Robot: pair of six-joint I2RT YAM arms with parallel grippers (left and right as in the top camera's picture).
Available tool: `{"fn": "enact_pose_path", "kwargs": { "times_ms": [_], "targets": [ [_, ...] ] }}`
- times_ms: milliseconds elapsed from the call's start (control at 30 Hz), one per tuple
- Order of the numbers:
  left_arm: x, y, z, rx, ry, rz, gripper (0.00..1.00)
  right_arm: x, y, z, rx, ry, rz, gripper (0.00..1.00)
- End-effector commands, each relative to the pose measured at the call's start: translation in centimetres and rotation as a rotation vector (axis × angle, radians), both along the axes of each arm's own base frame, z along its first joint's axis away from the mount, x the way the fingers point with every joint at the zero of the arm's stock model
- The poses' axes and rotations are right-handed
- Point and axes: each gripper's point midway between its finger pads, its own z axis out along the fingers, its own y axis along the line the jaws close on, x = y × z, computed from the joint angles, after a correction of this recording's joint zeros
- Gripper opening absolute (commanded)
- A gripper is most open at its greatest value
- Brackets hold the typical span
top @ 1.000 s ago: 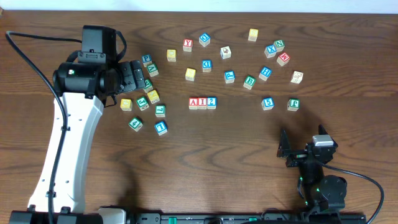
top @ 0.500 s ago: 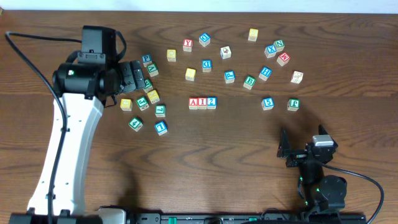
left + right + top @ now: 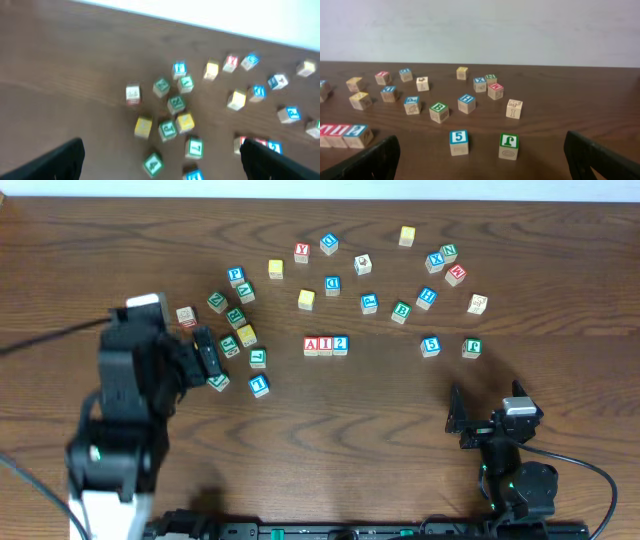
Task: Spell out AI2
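A (image 3: 311, 345), I (image 3: 325, 345) and 2 (image 3: 340, 344) touch in reading order, spelling apparently complete, well apart from released left pincer (image 3: 207, 358) and right pincer (image 3: 480, 150).

The left wrist view is smeared throughout, its cube letters unreadable, and the AI2 row (image 3: 259, 145) sits half behind a dark finger (image 3: 282, 161). The right wrist view's left edge cuts the A cube (image 3: 324, 134). Overhead, the blurred left arm (image 3: 125, 415) seems to overlap a green cube (image 3: 219, 382).

A robotics lab bench, by the look: left arm (image 3: 122, 395) and cabled right arm (image 3: 515, 480) at the wood-grain worktop's (image 3: 380, 420) near edge; plain white wall (image 3: 480, 30) behind its far edge; lettered test cubes (image 3: 401, 311) scattered
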Motion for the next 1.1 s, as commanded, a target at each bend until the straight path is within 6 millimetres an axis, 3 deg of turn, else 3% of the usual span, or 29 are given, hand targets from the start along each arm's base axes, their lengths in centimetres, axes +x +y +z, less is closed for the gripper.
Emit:
{"fn": "enact_pose_path", "kwargs": {
  "times_ms": [0,200,400,767,933,1067],
  "targets": [
    [-1.2,0.6,-2.0,0.053,-0.098,-0.006,0.97,0.0,-0.1,-0.1,-0.011,0.000,-0.002,0.99],
    [-2.2,0.6,-3.9,0.041,-0.323,-0.002,0.98,0.0,-0.1,-0.1,-0.011,0.000,-0.002,0.99],
    [-3.7,1.5,-6.7,0.041,-0.415,0.031,0.98,0.0,-0.1,-0.1,-0.011,0.000,-0.002,0.99],
    [-4.8,1.9,-9.7,0.041,-0.493,0.047,0.98,0.0,-0.1,-0.1,-0.011,0.000,-0.002,0.99],
    [-4.9,1.9,-12.0,0.043,-0.428,0.045,0.98,0.0,-0.1,-0.1,-0.011,0.000,-0.002,0.99],
    [-4.9,1.9,-12.1,0.043,-0.422,0.043,0.98,0.0,-0.1,-0.1,-0.011,0.000,-0.002,0.99]
  ]
}}
